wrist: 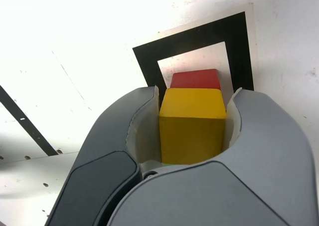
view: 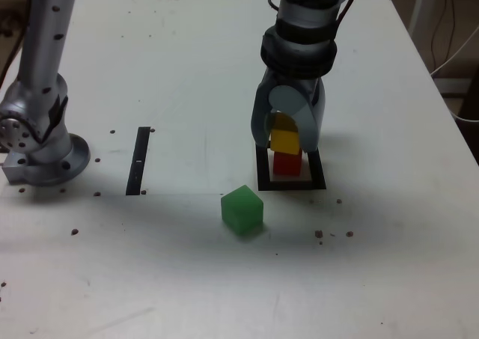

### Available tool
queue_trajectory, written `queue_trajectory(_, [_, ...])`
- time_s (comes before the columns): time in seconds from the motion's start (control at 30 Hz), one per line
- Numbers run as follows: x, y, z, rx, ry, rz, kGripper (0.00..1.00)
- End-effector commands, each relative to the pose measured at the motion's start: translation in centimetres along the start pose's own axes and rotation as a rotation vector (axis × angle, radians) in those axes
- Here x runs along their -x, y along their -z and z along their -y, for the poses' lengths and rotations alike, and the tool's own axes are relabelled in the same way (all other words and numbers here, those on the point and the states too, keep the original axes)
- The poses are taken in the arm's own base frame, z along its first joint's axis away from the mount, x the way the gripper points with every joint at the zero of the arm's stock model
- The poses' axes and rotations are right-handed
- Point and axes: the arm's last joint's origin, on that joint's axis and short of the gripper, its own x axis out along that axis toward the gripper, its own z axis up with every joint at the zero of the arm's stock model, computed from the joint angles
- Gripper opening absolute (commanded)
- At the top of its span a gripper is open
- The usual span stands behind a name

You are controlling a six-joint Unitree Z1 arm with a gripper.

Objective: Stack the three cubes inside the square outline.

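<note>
Gripper (wrist: 192,94) shells: smooth grey plastic, satin sheen, paler matt lining inside. Yellow cube (wrist: 192,128), red cube (wrist: 196,79): smooth matt. Green cube (view: 242,209): slightly waxy. Square outline (wrist: 199,41): flat matt black. Table (view: 179,69): white matt, speckled. Post (view: 41,92) at frame left: brushed metal.

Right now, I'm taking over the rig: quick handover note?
Gripper: shut on the small yellow cube, holding it above the small red cube; contact between the two can't be told.
Red cube sits inside the thick black square outline.
Larger green cube lies on the white table, outside the outline, toward the exterior view's left.
Left: release yellow on red, then stack green on top.
</note>
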Motion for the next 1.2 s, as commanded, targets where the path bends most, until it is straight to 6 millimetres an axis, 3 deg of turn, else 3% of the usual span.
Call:
queue_trajectory(0.0, [0.1, -0.1, -0.1, 0.001, 0.0, 0.001, 0.41])
queue_trajectory(0.27, [0.0, -0.2, -0.1, -0.014, 0.013, -0.001, 0.86])
queue_trajectory(0.37, [0.1, -0.2, -0.1, -0.016, 0.012, -0.001, 0.97])
queue_trajectory(0.87, [2.1, 1.2, 0.6, -0.037, -0.004, 0.0, 0.99])
queue_trajectory(1.17, [4.6, 4.4, 2.4, -0.051, 0.018, 0.03, 0.99])
